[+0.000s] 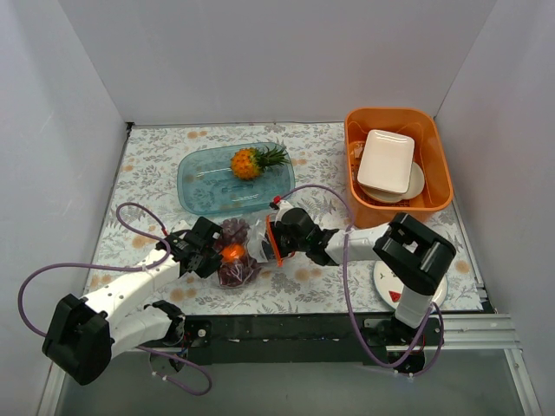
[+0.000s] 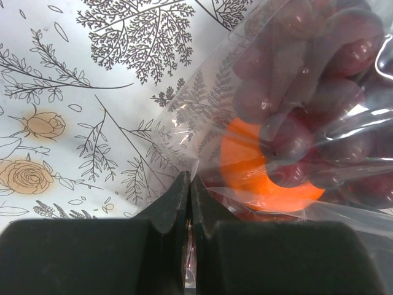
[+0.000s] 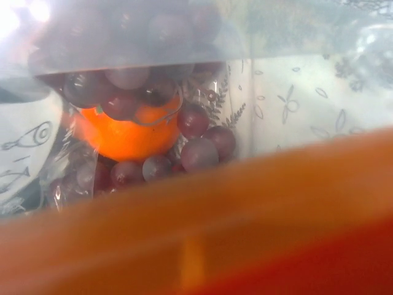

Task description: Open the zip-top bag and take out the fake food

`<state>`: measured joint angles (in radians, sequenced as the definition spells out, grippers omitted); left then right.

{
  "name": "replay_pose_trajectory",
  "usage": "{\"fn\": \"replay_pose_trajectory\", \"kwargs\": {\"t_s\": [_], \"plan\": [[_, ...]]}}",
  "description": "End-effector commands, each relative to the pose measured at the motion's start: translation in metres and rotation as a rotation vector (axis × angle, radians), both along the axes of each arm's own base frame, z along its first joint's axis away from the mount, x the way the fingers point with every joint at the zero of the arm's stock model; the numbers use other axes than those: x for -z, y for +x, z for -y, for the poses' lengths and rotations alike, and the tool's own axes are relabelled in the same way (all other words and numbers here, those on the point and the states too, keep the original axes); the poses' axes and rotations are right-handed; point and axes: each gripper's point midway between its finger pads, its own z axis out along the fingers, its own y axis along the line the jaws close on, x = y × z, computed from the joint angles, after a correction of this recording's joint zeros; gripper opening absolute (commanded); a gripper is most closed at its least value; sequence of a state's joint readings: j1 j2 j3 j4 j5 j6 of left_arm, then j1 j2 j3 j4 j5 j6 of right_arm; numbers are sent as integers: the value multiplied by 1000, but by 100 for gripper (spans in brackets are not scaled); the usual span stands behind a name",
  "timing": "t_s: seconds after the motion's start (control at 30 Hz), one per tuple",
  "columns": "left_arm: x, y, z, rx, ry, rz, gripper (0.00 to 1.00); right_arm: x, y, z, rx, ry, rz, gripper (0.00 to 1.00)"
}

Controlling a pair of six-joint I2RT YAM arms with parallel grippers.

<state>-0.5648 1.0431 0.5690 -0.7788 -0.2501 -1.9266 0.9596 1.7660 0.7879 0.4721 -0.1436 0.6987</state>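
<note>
The zip-top bag (image 1: 238,256) lies between my two grippers at the table's middle front. Through its clear plastic show dark purple grapes (image 1: 232,230) and a small orange fruit (image 1: 231,253). My left gripper (image 1: 211,254) is shut on the bag's left edge; in the left wrist view film sits pinched between its jaws (image 2: 190,182), with the orange fruit (image 2: 264,178) and grapes (image 2: 319,104) just beyond. My right gripper (image 1: 276,241) holds the orange-red zip strip (image 1: 277,245), which fills the lower right wrist view (image 3: 202,239) and hides the fingers. The pineapple (image 1: 251,162) lies outside the bag.
The pineapple rests in a translucent teal tray (image 1: 204,186) at the back centre. An orange bin (image 1: 434,186) with white dishes stands at the back right. A watermelon-printed plate (image 1: 388,284) lies by the right arm's base. White walls enclose the table.
</note>
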Motion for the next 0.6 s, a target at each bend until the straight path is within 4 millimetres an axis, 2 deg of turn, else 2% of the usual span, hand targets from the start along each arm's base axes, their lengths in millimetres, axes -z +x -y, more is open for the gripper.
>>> {"fn": "replay_pose_trajectory", "kwargs": {"t_s": [0.0,0.03,0.2,0.57], "plan": [[-4,-1,-9,-22,43,-6,0,-21,4,6,25,9,62,6],[-4,-1,-9,-24,41,-5,0,-30,6,7,35,18,78,6],[-6,-2,-11,-29,48,-2,0,-45,11,18,71,-5,124,5],[-9,-3,-16,-40,61,5,0,-49,16,31,112,-49,158,3]]}}
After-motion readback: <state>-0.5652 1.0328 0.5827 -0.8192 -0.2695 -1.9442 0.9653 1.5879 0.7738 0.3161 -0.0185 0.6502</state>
